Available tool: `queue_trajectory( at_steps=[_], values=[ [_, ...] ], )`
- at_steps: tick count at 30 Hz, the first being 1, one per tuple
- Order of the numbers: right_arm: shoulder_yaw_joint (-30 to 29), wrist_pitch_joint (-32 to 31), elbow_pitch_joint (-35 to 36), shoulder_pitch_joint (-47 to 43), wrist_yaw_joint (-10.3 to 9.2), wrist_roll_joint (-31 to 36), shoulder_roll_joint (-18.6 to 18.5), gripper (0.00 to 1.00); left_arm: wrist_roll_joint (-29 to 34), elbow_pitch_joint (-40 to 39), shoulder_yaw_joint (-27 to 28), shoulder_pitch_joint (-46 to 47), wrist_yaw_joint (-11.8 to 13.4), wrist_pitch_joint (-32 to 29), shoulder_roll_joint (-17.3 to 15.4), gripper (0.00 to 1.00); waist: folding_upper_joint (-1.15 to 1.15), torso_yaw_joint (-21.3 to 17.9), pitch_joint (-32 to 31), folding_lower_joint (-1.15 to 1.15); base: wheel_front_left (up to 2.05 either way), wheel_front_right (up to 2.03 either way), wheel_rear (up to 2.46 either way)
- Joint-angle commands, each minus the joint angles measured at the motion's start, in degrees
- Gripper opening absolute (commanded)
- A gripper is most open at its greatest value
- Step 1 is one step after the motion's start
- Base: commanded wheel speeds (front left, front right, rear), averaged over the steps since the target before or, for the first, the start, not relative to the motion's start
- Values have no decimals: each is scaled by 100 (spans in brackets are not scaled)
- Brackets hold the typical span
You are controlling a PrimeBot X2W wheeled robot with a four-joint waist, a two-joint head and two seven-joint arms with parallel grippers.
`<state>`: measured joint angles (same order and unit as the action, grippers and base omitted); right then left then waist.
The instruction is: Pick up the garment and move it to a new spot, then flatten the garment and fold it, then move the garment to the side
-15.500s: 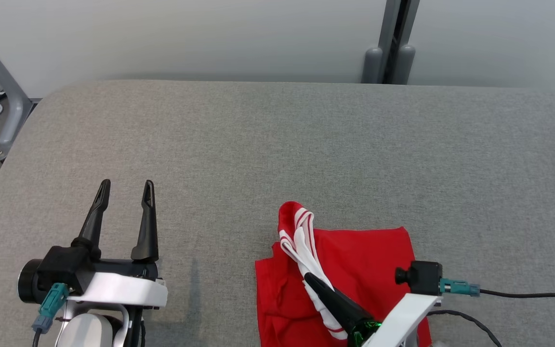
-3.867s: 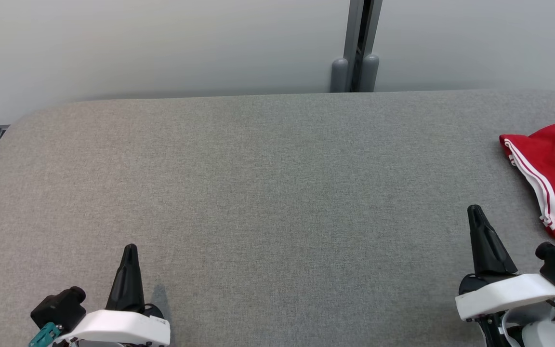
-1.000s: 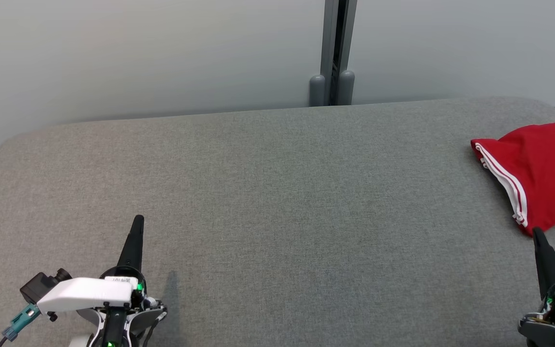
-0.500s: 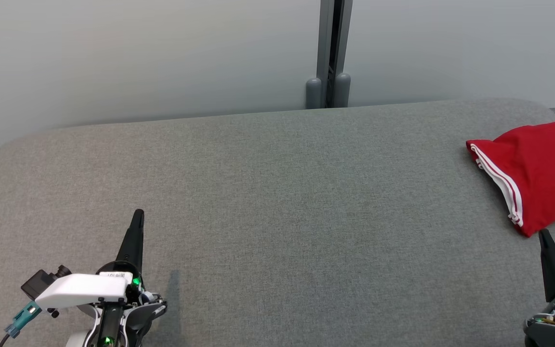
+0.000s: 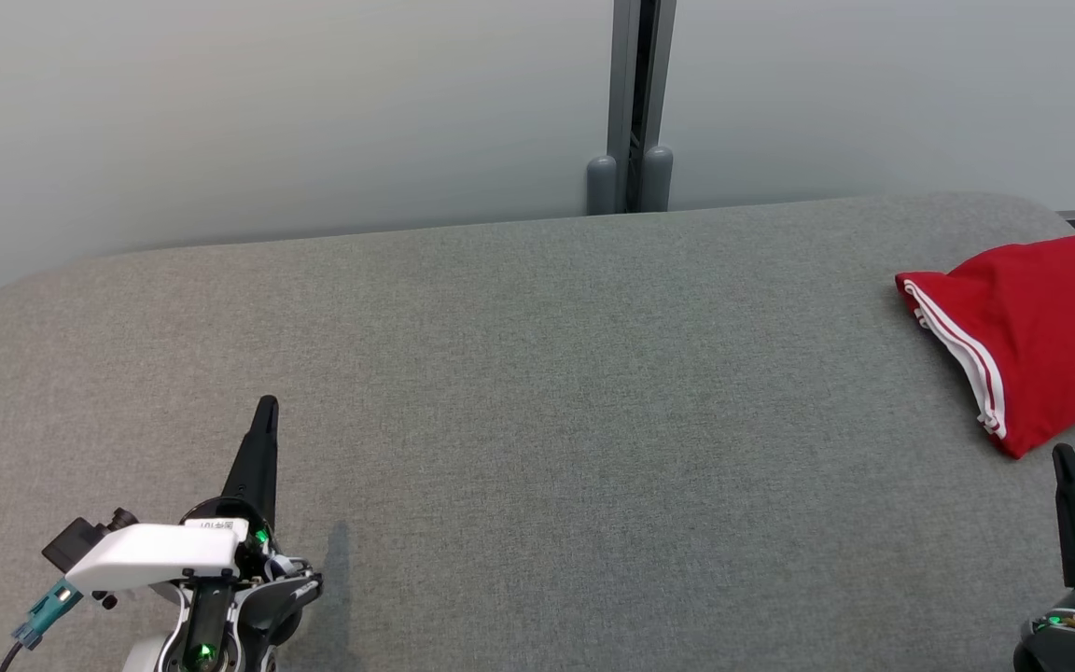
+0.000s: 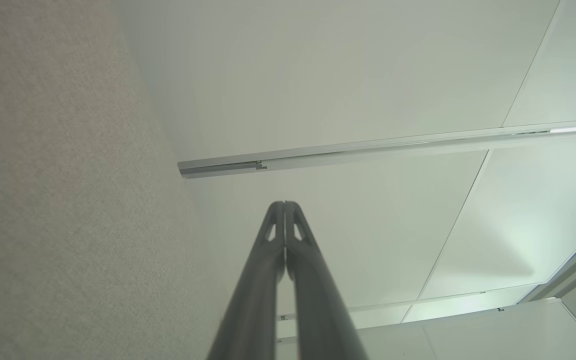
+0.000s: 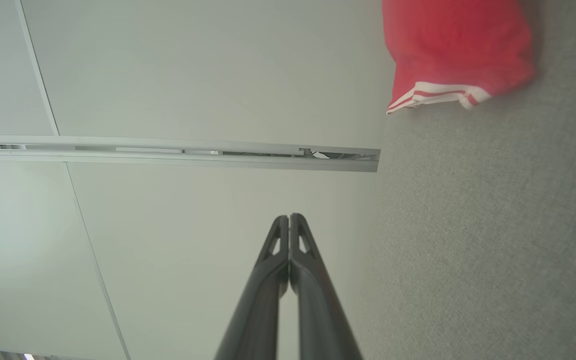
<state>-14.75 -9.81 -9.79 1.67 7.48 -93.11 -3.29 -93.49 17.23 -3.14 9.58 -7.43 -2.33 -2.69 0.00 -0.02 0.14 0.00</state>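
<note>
Presently, entry for the closing state.

1. Garment (image 5: 1032, 336): red with a white-striped hem (image 5: 962, 350), folded into a compact bundle. It lies at the counter's (image 5: 537, 392) right edge, toward the far right corner, and part of it is cut off by the head view's side. Some fifteen seconds back it lay at the near edge under my right gripper (image 5: 1063, 455); it has since been carried aside and let go.
2. Right gripper: fingers pressed together with nothing between them, at the near right corner. It is near the garment's closest tip but not touching it.
3. Left gripper (image 5: 262, 420): likewise closed and empty, at the near left, well apart from the garment.
4. Last second: little has changed. My head camera drifted, so the garment's slight shift in view is not its own.
5. Judgement: the move to the side looks done, and the task appears complete.
6. Counter: grey woven cover with rounded far corners, lying flat.
7. Room: a pale panelled wall (image 5: 267, 112) stands behind the far edge. A grey post (image 5: 631, 93) rises at its middle.
</note>
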Motion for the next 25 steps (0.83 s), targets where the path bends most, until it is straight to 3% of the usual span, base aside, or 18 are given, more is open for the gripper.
queue_trajectory(
  at_steps=[1, 25],
  values=[
    [-22, -26, 29, -59, 2, -7, -11, 0, -31, 2, 21, 43, -24, -18, -35, 0, 0, 0, 0, 0, 0, 0, 0],
    [-37, -40, 27, -53, 2, 11, -2, 0, -31, 0, 21, 43, -24, -18, -35, 0, 0, 0, 0, 0, 0, 0, 0]
  ],
)
